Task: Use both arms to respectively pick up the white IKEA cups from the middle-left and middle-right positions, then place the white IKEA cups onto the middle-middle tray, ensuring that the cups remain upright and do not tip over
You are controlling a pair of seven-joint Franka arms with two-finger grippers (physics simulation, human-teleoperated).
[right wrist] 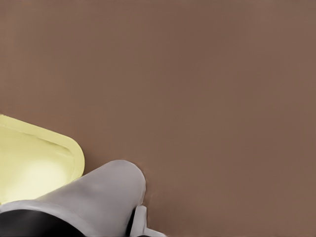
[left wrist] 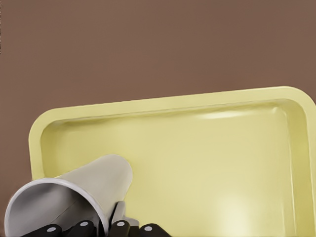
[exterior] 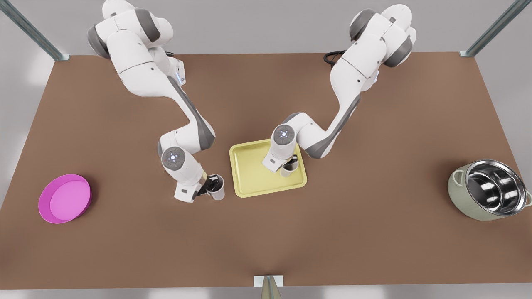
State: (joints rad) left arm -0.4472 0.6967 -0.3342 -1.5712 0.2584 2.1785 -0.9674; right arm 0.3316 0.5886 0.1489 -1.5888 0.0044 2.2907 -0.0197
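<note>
Two white IKEA cups are held, one by each arm. My left gripper [exterior: 211, 185], on the arm at the front view's right, is shut on one cup [exterior: 218, 190] over the right part of the pale yellow tray [exterior: 249, 178]. In the left wrist view that cup [left wrist: 89, 185] is gripped at its rim by the black fingers [left wrist: 118, 228], with the tray [left wrist: 173, 101] lying beyond it. My right gripper [exterior: 292, 162] is shut on the other cup [exterior: 287, 170] just beside the tray's left edge. In the right wrist view, this cup [right wrist: 106, 190] lies beside a tray corner [right wrist: 74, 148].
A pink round dish [exterior: 64, 198] sits far toward the front view's left. A grey-green steel-lined pot [exterior: 486, 195] stands far toward the right. Brown table [exterior: 374, 232] stretches wide in front of the tray. Metal frame posts stand at the corners.
</note>
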